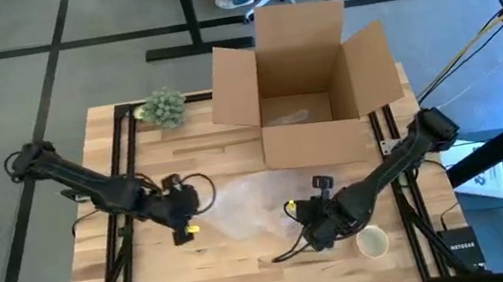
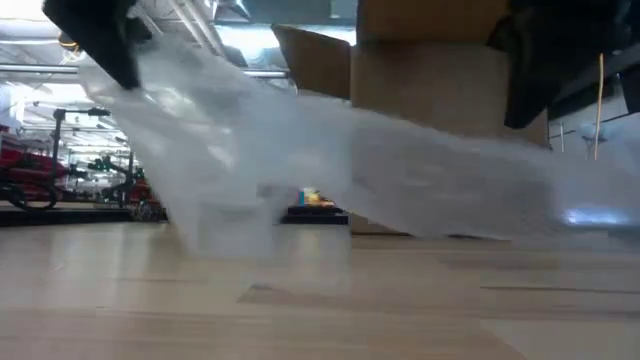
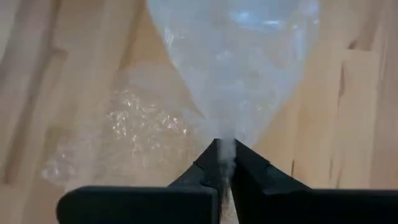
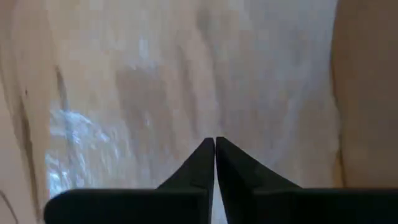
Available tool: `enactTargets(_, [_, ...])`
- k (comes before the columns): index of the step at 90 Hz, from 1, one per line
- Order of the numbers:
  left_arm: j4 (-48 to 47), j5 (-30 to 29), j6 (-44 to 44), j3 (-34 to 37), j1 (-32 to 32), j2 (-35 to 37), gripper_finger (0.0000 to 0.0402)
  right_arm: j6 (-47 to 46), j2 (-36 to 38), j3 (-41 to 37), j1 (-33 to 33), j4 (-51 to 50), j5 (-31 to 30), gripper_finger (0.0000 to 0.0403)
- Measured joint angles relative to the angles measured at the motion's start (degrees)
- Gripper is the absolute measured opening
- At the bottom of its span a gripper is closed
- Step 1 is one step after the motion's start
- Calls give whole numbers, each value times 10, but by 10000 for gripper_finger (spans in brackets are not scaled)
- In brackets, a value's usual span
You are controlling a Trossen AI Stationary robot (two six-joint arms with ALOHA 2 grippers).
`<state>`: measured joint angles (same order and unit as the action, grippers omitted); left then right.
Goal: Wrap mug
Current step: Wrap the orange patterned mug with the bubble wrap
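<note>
The wooden bench (image 1: 150, 268) carries an open cardboard box (image 1: 302, 77) at 12 o'clock. The left end effector (image 1: 185, 212) at 9 o'clock pinches closed on the lifted bubble wrap, and the right end effector (image 1: 306, 215) at 5 o'clock is closed on nothing above the wrap (image 1: 246, 203). The mug (image 1: 373, 241) stands at 4 o'clock, just beside the right arm.

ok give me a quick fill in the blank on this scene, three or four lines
1. The left gripper is shut on a sheet of ____, and the right gripper is shut but empty.
2. The mug stands on the table near the ____ gripper.
3. Behind the wrap sits a cardboard box with its flaps ____.
4. The small green plant stands to the box's ____ in the high view.

Missing words: bubble wrap; right; open; left
</note>
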<state>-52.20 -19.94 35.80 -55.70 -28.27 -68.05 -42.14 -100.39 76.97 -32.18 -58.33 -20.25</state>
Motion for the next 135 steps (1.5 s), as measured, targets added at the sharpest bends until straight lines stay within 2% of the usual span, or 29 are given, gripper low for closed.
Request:
enactTargets(24, [-20, -43, 30, 0, -23, 19, 0, -53, -1, -23, 0, 62, -45, 34])
enactTargets(47, [8, -43, 11, 0, -23, 17, 0, -47, -1, -123, 2, 313, -68, 121])
enactTargets(58, [27, -43, -7, 0, -23, 17, 0, -41, -5, -177, 15, 415, -94, 148])
enactTargets(67, [28, -43, -18, 0, -23, 17, 0, -41, -19, -218, 21, 476, -81, 148])
enactTargets(74, [23, -44, -14, 0, -24, 17, 0, -44, -37, -242, 20, 502, -40, 138])
enactTargets(78, [16, -44, -7, 0, -25, 17, 0, -45, -47, -248, 19, 500, -7, 128])
enactTargets(92, [-27, -58, 21, 0, -25, 17, 0, -46, -52, -244, 19, 455, 51, 73])
enactTargets(106, [-84, -79, 57, 0, -24, 17, 0, -24, -20, -225, 18, 342, 110, 10])
enactTargets(124, [-159, -113, 109, 0, -24, 17, 0, 5, 24, -162, 18, 160, 131, 14])
enactTargets(135, [-180, -136, 120, -11, -25, 16, 0, 18, 36, -130, 18, 113, 118, 5])
